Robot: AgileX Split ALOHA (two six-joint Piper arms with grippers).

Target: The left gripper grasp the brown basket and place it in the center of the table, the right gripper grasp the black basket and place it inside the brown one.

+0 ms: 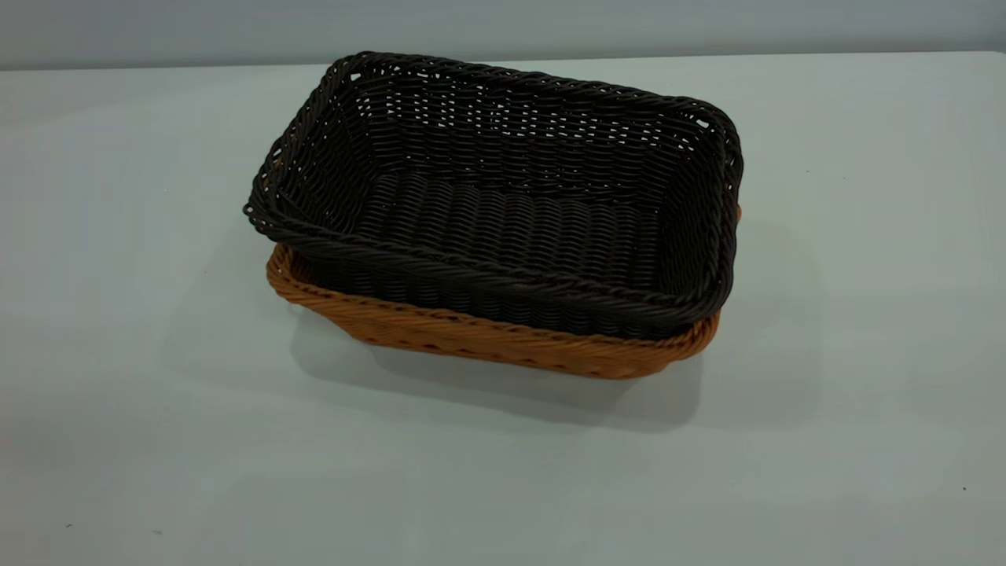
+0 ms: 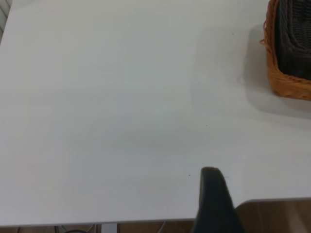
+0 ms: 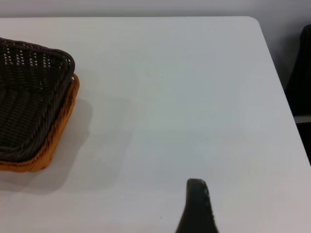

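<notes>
1. The black basket [image 1: 503, 212] sits nested inside the brown basket [image 1: 471, 334], its braided rim riding above the tan one all the way round.
2. It is not seated square: toward the left arm's side its corner juts out past the brown basket's rim, and it looks a little tilted there.
3. Only a band of the brown basket's tan weave shows below the dark one along the near side, with a sliver at the far right corner.
4. Both baskets are empty; light shows through the gaps in the dark weave on the far wall.
5. The nested pair stands around the middle of the table [image 1: 157, 440], white surface open on every side of it.
6. No label, brand or writing can be read on either basket or on the tabletop.
7. The left gripper [image 2: 214, 199] is well away from the baskets, over the table's edge on its own side; only one dark fingertip shows in its wrist view, so how far it is spread I cannot tell.
8. The right gripper [image 3: 197, 206] is likewise well clear of the baskets on the opposite side, above bare table; again a single fingertip is all that shows, and its spread cannot be told.
9. Neither gripper touches a basket.
</notes>
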